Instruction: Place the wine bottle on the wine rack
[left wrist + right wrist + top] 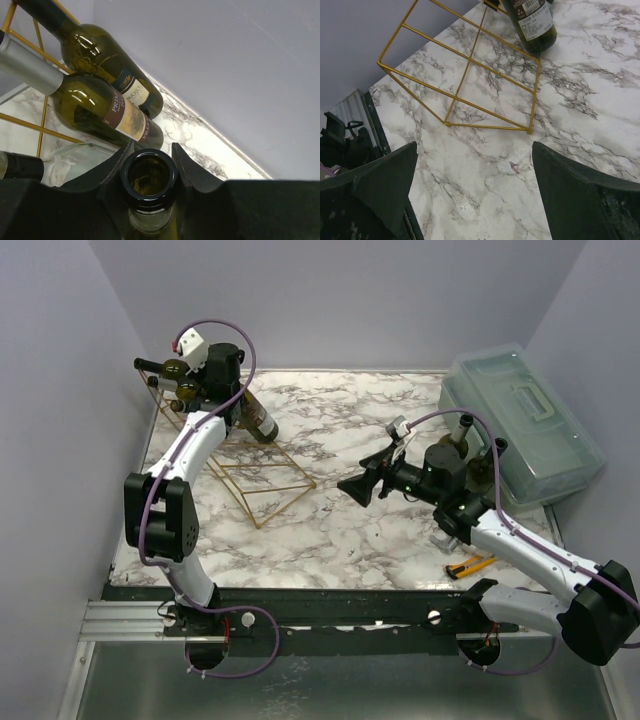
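Observation:
The gold wire wine rack [262,478] stands at the far left of the marble table. Two green bottles [102,107] lie on its upper end. My left gripper [218,370] is shut on the open neck of a dark wine bottle [149,176], one finger on each side. That bottle [258,418] slants down from the gripper, and its base sits low at the rack's far side [532,22]. I cannot tell whether it rests on the rungs. My right gripper [362,485] is open and empty above the bare table, right of the rack [470,75].
A translucent lidded plastic box [525,425] sits at the far right. Two more bottles [462,435] stand upright beside it, close to my right arm. A yellow utility knife [470,566] lies near the front right edge. Purple walls close in the left and back.

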`<state>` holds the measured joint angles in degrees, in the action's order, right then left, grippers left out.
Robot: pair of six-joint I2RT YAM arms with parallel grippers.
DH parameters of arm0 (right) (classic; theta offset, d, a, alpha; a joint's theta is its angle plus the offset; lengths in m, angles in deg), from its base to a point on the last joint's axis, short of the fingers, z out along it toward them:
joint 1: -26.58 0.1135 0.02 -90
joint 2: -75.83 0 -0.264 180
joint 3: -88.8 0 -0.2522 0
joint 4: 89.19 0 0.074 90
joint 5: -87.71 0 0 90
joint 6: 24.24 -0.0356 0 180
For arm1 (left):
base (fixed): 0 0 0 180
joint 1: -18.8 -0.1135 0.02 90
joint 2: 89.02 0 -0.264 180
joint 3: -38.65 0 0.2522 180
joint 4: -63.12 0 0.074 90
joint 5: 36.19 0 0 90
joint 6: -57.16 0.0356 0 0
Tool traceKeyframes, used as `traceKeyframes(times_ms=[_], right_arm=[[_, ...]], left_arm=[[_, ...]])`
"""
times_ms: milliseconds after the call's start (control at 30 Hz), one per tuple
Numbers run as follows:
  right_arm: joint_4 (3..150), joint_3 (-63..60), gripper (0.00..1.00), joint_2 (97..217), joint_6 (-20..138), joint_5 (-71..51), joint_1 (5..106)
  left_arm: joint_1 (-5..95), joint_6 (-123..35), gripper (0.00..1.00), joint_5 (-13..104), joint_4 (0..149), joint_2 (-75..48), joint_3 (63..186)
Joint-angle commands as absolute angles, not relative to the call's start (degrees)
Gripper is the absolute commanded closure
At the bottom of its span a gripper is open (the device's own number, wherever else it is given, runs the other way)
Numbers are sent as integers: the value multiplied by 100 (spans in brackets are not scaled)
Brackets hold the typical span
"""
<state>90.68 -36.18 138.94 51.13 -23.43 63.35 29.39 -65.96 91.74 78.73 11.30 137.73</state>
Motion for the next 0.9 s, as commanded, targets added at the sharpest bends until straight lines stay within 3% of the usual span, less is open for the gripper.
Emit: traceKeyframes(times_ms=[0,433,867], right_arm=[[9211,-3706,0,13824,5082,-2229,6441],[9223,-3752,0,13711,5101,-2137,6644],[9253,-3830,0,13556,5118,-2044,6753]], left_arm=[[2961,-6792,100,9040,7718,758,13325],[2961,-6481,100,8742,5855,12,11484],[2963,-6421,100,8649,5429,-109,10813]])
